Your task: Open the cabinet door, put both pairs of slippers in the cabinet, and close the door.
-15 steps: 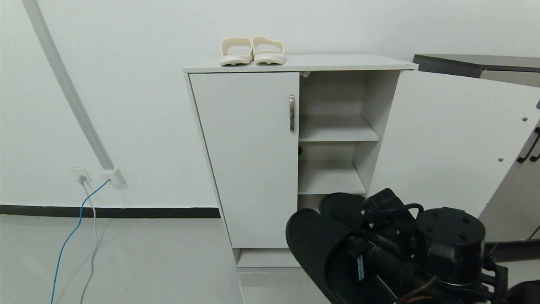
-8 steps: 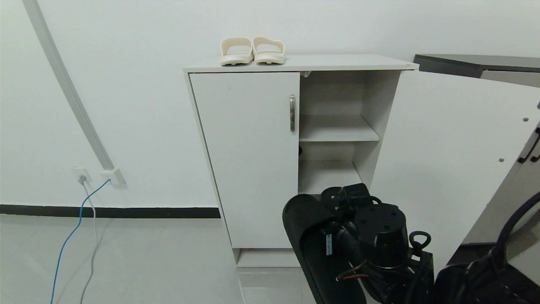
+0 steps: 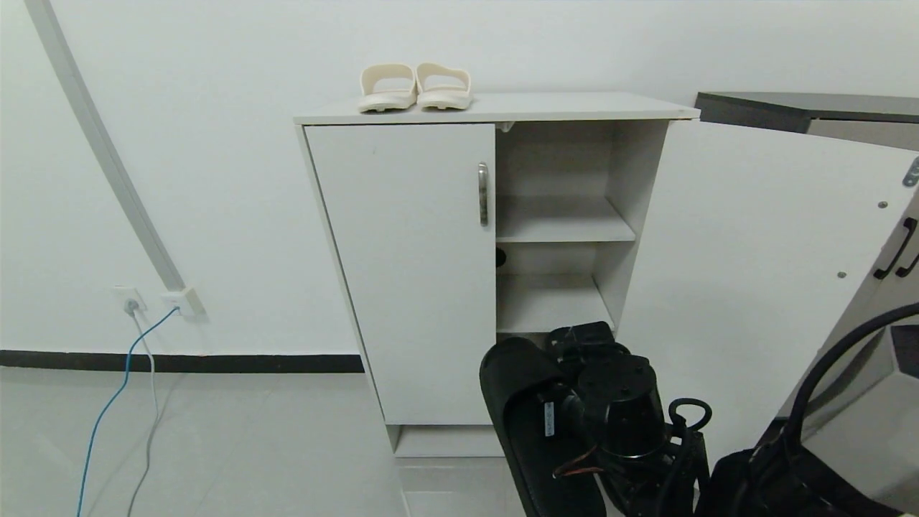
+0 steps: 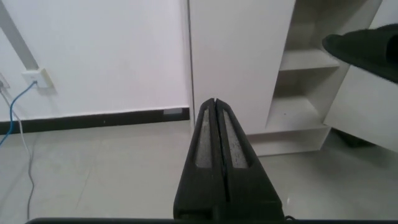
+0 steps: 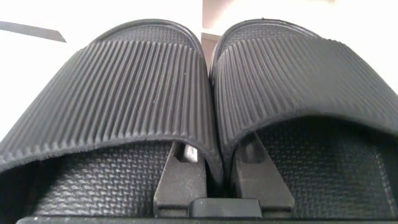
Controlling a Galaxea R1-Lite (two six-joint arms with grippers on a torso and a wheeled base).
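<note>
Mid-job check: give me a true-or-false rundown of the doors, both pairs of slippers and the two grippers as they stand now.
1. The cabinet's right door is open. True.
2. The cream slippers lie on a shelf inside. False: they sit on top of the cabinet.
3. The right gripper is shut on the black slippers. True.
4. The left gripper holds a slipper. False: it is shut and empty.
5. The left door is open. False: it is closed.
</note>
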